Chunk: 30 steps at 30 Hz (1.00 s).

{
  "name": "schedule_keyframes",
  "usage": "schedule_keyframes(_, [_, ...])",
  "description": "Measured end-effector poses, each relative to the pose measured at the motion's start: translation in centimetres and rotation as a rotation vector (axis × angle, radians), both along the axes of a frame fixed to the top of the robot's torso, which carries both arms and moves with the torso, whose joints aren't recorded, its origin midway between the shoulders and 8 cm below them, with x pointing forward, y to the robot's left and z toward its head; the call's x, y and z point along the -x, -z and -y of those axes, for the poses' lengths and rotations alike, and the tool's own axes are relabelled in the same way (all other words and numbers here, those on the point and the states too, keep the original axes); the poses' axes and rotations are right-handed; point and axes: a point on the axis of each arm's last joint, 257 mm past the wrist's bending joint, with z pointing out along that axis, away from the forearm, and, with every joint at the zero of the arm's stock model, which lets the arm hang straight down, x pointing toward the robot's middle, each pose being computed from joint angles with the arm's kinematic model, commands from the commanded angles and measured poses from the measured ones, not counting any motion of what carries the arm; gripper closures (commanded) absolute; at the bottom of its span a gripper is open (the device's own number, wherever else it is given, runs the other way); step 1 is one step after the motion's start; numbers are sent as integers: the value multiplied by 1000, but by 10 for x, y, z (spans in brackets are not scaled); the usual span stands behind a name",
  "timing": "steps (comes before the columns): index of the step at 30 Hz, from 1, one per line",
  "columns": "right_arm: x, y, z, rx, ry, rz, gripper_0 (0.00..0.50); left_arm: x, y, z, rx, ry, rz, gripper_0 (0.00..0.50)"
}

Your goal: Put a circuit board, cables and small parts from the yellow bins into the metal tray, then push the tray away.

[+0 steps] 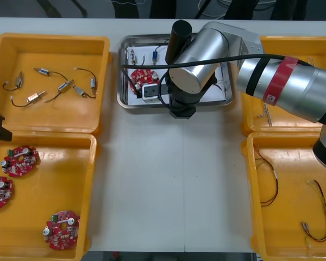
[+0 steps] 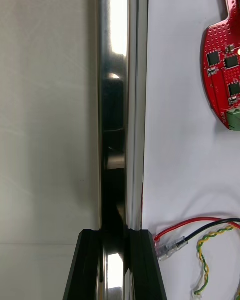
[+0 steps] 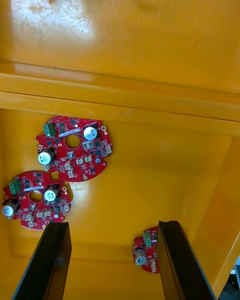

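Steel, likely stiff and slick, the metal tray (image 1: 121, 87) offered its near rim as handle, pinched by the right gripper (image 2: 114, 236); left gripper (image 3: 112, 262) spread over circuit boards (image 3: 74, 147).

Table ctr (image 1: 168, 185) free, R arm (image 1: 282, 81) blocks tray (image 1: 121, 76)

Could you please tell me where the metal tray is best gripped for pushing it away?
The metal tray's near rim, from above on the robot's side: that thin upright lip fits between the jaws, and the circuit board lies clear of it. The right gripper straddles it there; the left gripper hangs over a yellow bin.
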Motion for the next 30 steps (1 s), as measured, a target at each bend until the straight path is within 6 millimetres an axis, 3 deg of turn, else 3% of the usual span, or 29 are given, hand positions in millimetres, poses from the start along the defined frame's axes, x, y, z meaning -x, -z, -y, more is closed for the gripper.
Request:
schedule_keyframes(14, [-26,-12,-10,-36,25,49,500,0,0,0,0,0,0,0])
schedule_keyframes(27, [-43,-20,-8,-38,17,85,500,0,0,0,0,0,0,0])
schedule_keyframes(28, [-44,-21,-8,-38,18,86,465,0,0,0,0,0,0,0])
schedule_keyframes(30, [-44,-21,-8,-37,19,86,314,0,0,0,0,0,0,0])
